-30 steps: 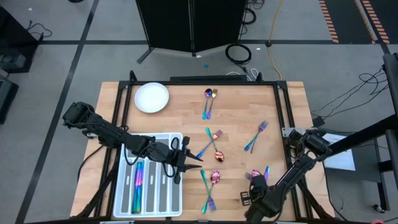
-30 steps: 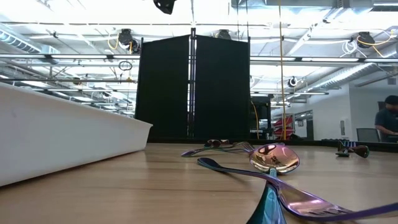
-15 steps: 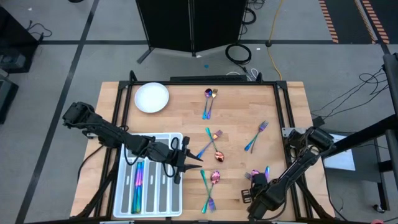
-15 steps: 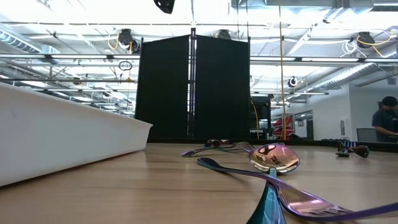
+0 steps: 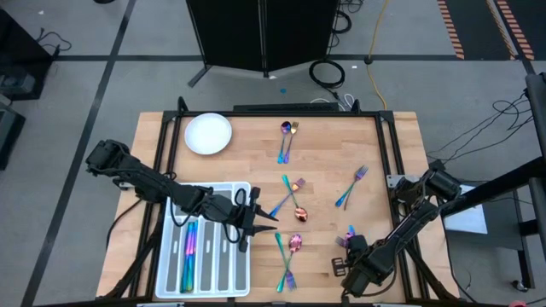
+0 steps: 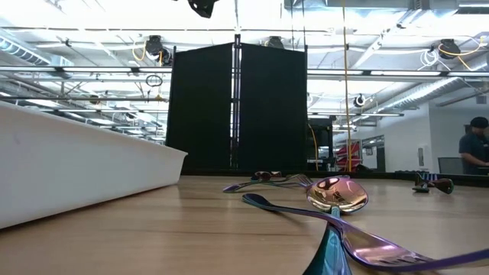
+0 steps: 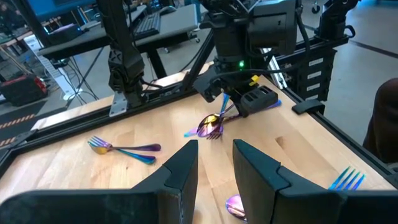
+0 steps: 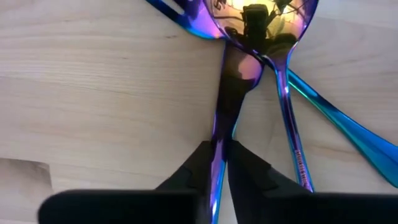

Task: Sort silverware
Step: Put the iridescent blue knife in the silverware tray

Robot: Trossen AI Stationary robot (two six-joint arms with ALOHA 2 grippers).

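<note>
The silverware is rainbow-coloured and lies scattered on the wooden table: a pair (image 5: 286, 136) at the far side, a fork (image 5: 350, 188), a crossed group (image 5: 290, 203), and a spoon with a fork (image 5: 288, 254). My right gripper (image 5: 351, 247) points down at the near right, shut on a knife (image 8: 261, 18) in a small cluster. My left gripper (image 7: 214, 168) hovers open by the right rim of the compartment tray (image 5: 205, 256), with nothing between its fingers. Some pieces (image 5: 189, 249) lie in the tray. My right gripper pinches the knife between its two fingers, beside the spoon's handle. It comes from above, pointing down, one finger on each side of the knife. The knife lies on the table beside a second handle (image 8: 289, 124) and a teal one (image 8: 348, 134).
A white round plate (image 5: 208, 134) sits at the far left. In the low view the tray's wall (image 6: 76, 168) stands at the left, and a spoon (image 6: 336, 195) and a fork lie close in front. A black metal frame borders the table.
My right arm has tipped its wrist over and sunk a little onto the silverware cluster at the near right.
</note>
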